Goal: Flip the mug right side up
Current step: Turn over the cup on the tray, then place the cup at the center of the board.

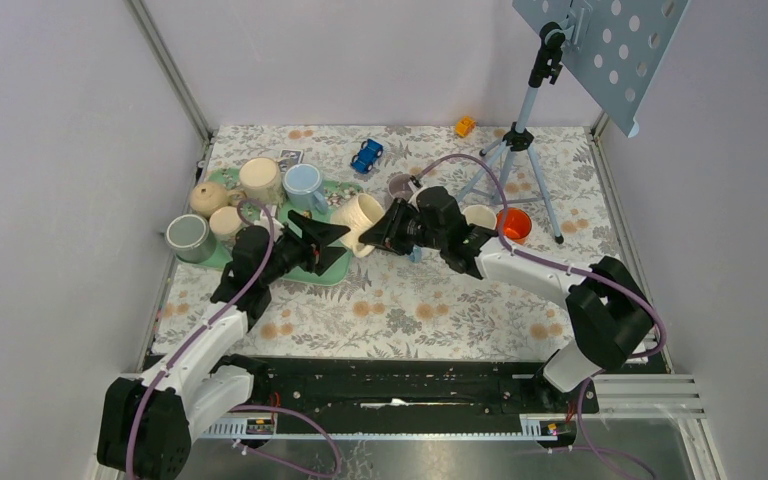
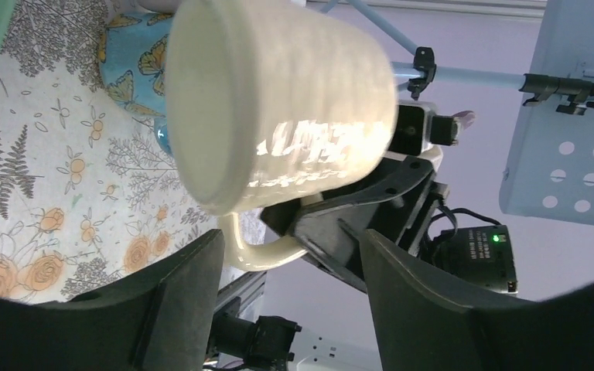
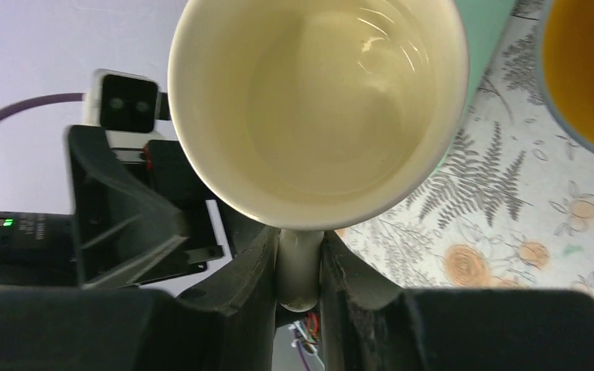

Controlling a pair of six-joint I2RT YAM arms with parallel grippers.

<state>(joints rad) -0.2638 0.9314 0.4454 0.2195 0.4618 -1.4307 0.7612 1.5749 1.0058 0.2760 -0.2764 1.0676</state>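
though glossy, faintly ribbed cream mug (image 2: 278, 100)

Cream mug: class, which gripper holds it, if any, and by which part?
The right gripper holds the cream mug by its handle, jaws clamped on it. The left gripper is open, holding nothing.

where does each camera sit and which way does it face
top external: above, behind the arm bases, looking down on the table; both arms show
left wrist: on the left arm, facing the cream mug's outside; open left gripper shows
right wrist: looks into the mug's mouth; right gripper clamps its handle
shared: both wrists see the mug
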